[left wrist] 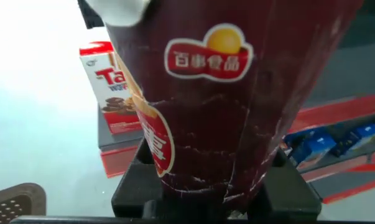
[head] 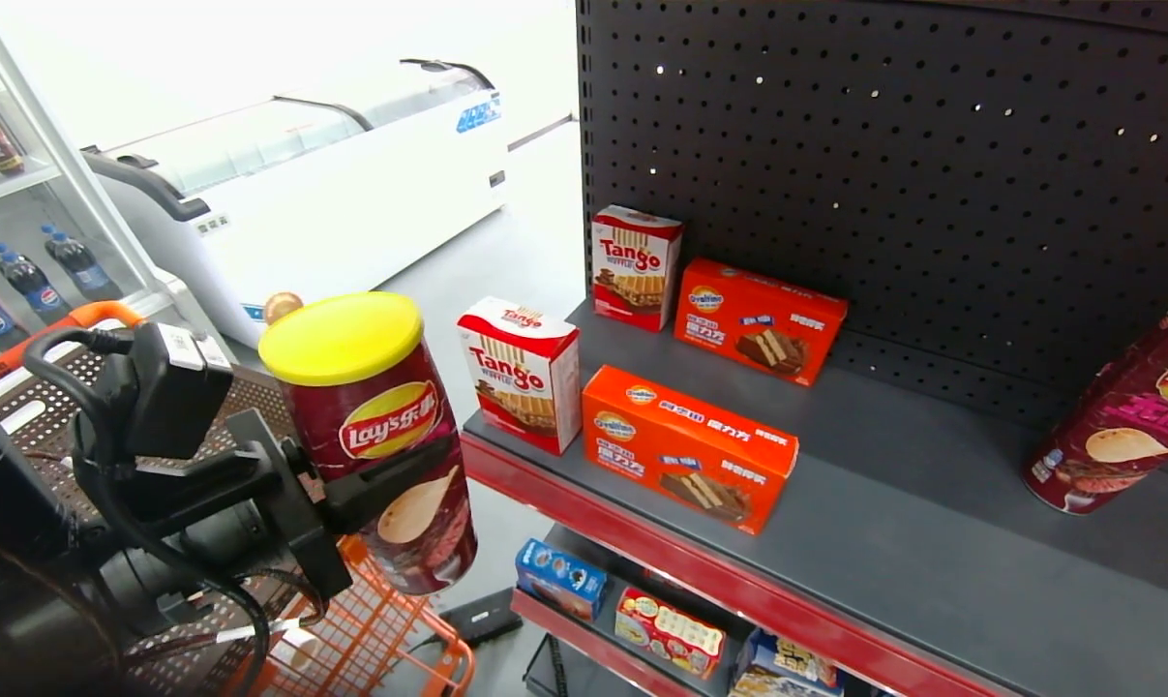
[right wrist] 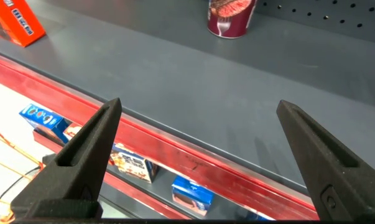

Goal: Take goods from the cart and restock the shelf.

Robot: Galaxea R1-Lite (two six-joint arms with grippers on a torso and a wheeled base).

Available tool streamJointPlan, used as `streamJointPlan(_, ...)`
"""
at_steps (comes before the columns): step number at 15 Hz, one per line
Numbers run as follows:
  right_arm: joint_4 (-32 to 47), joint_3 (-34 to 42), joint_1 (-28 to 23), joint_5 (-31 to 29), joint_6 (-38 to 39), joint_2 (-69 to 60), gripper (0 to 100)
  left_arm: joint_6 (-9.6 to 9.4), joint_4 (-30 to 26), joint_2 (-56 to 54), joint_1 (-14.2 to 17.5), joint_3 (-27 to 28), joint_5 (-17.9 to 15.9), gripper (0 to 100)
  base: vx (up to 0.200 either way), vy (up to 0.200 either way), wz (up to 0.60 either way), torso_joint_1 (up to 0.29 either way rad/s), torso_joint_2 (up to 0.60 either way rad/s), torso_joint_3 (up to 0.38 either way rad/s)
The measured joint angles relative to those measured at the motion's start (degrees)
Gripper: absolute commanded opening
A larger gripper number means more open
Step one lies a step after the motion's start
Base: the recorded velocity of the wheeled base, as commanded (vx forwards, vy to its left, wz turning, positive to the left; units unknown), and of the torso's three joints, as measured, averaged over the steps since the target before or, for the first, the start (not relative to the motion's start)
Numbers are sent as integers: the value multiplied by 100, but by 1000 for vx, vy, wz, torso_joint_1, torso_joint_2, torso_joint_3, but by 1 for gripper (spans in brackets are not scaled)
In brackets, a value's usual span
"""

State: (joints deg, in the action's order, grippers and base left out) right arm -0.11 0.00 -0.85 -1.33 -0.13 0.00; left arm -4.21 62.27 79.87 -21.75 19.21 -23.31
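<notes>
Head view: the left gripper (head: 400, 474) clamps an upright, yellow-lidded chip canister (head: 371, 378) above the orange cart (head: 390, 629), beside the shelf (head: 883, 542). Left wrist view: the canister sits between the fingers, with a wafer box (left wrist: 109, 87) beyond. Right wrist view: the right gripper (right wrist: 198, 106) is spread wide above the shelf's front edge.

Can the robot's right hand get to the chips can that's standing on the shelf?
Probably yes. The right hand is open over the shelf, and only bare shelf lies between it and the chips can, so nothing seems to block the way.
</notes>
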Motion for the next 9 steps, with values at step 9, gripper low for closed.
streamJointPlan(9,-2,0,-2,0,6,0,100,126,44,-112,-527,-67,-527,0,0,0,0,0,0,0)
